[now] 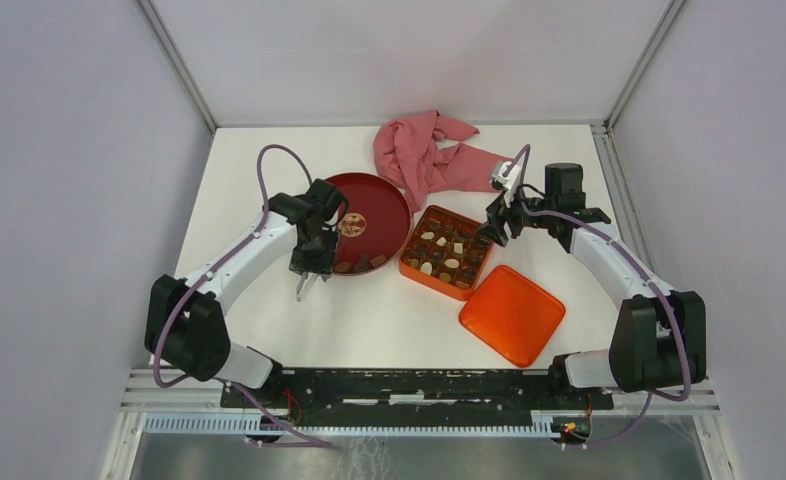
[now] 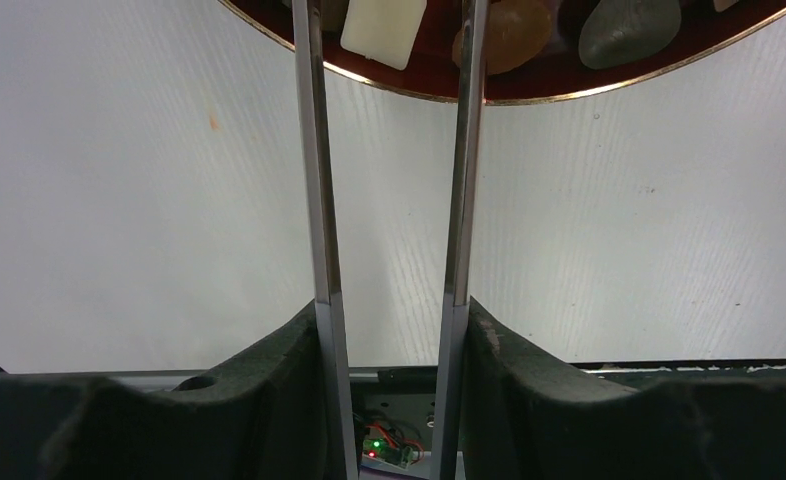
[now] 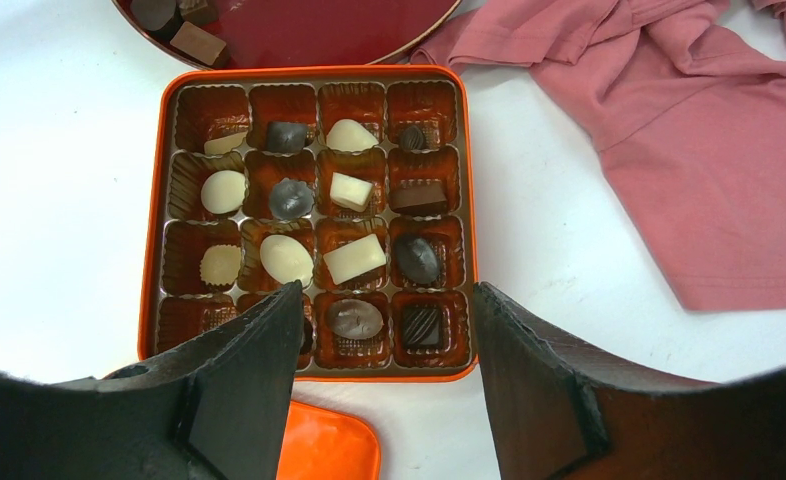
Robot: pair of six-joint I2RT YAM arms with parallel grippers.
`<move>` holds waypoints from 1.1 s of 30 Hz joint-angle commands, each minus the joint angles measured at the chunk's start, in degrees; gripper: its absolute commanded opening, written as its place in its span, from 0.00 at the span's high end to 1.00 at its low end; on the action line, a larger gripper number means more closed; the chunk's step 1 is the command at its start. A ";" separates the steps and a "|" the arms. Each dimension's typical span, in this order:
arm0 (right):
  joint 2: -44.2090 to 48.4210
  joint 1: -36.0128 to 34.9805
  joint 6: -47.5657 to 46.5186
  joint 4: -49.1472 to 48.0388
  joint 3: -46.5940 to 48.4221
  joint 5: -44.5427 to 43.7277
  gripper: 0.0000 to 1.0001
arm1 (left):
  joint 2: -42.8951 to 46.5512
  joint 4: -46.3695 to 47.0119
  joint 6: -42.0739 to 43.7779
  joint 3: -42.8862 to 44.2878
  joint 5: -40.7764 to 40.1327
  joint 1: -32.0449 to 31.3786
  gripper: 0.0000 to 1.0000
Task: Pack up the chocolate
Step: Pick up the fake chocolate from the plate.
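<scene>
**Fetching another piece off the plate**

Most cells of the orange square gridded tin (image 3: 155, 200) are filled. A few small dark and cream chocolate pieces (image 1: 357, 264) wait on the round dark-red plate (image 2: 529, 92). My left claw (image 1: 305, 288) is parted and empty, low over the white desk (image 2: 119, 200) by the plate's near rim. Next, I judge, it must reach over the rim and straddle one piece. My right claw (image 1: 497, 228) hovers wide open above the tin, holding nothing.

Dark and cream chocolate pieces (image 3: 355, 258) sit singly in most tin (image 3: 466, 200) compartments; a few lie on the plate (image 3: 319, 30)
</scene>
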State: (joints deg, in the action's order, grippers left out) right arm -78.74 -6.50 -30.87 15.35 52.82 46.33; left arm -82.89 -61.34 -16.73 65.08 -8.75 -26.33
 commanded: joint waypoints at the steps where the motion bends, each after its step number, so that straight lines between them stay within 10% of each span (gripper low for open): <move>1: 0.58 -0.15 -0.33 -0.55 2.47 1.03 0.31 | -0.73 2.03 3.21 1.85 0.17 1.14 0.50; 33: 0.65 -0.16 -0.56 -0.41 2.55 0.96 0.31 | -5.31 1.56 3.94 3.20 4.28 2.90 0.51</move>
State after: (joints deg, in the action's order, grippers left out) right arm -78.74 -6.50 -30.92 15.38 52.82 46.33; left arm -88.16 -59.57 -15.90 65.41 -5.50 -23.68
